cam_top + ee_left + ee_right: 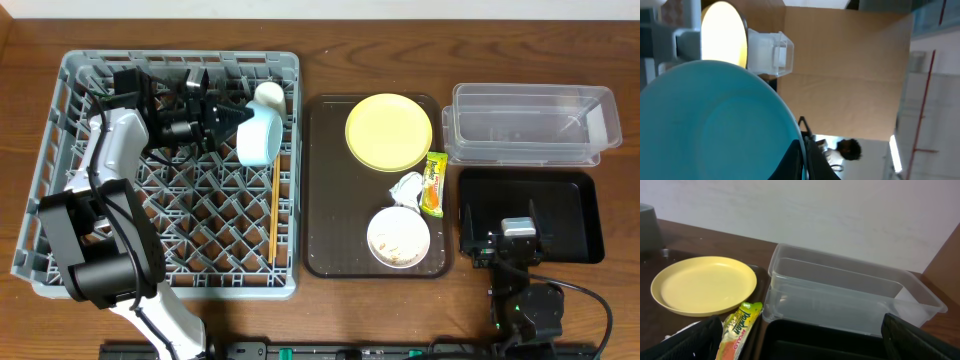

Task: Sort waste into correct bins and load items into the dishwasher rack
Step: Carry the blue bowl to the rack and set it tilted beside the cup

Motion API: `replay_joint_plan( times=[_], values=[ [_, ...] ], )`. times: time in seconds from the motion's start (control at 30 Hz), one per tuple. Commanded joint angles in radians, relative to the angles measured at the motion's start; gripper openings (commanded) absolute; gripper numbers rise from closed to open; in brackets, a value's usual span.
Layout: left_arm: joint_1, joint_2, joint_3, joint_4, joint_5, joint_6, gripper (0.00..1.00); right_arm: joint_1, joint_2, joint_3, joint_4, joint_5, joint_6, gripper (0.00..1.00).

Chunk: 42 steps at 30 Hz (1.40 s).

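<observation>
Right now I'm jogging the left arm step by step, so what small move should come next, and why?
Probably ease the bowl down a little until it sits in the rack, then open. The left tool is shut on its rim, holding it tilted over the rack. I cannot tell whether it already rests there.

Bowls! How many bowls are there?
2. A light blue bowl is gripped by the left tool over the grey rack. A white bowl with crumbs sits on the brown tray. The left arm covers part of the rack, so more could hide.
</observation>
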Motion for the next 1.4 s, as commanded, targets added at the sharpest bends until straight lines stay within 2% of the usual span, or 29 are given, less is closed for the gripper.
replay_joint_plan(
  times=[0.0, 0.07, 0.27, 0.6, 1.07, 1.2, 1.23, 1.37],
  values=[
    [0.002, 0.007, -0.006, 0.006, 0.026, -0.129, 0.06, -0.005, 0.001, -0.001, -0.004, -0.003, -0.010, 0.99],
    [0.001, 0.007, -0.006, 0.007, 0.008, -0.167, 0.06, -0.005, 0.001, -0.001, -0.004, -0.003, -0.010, 0.99],
    [-0.021, 0.007, -0.006, 0.053, -0.217, -0.409, 0.06, -0.005, 0.001, -0.001, -0.004, -0.003, -0.010, 0.99],
    [-0.116, 0.007, -0.006, 0.395, -0.198, -0.722, 0.06, -0.005, 0.001, -0.001, -0.004, -0.003, -0.010, 0.99],
    [-0.123, 0.007, -0.058, 0.417, -0.284, -0.686, 0.07, -0.005, 0.001, -0.001, -0.004, -0.003, -0.010, 0.99],
    [-0.090, 0.006, -0.057, 0.425, -0.280, -0.645, 0.17, -0.005, 0.001, -0.001, -0.004, -0.003, -0.010, 0.99],
    [-0.079, 0.006, -0.057, 0.424, -0.280, -0.635, 0.23, -0.005, 0.001, -0.001, -0.004, -0.003, -0.010, 0.99],
    [-0.040, 0.006, -0.057, 0.424, -0.274, -0.566, 0.36, -0.005, 0.001, -0.001, -0.004, -0.003, -0.010, 0.99]
  ],
)
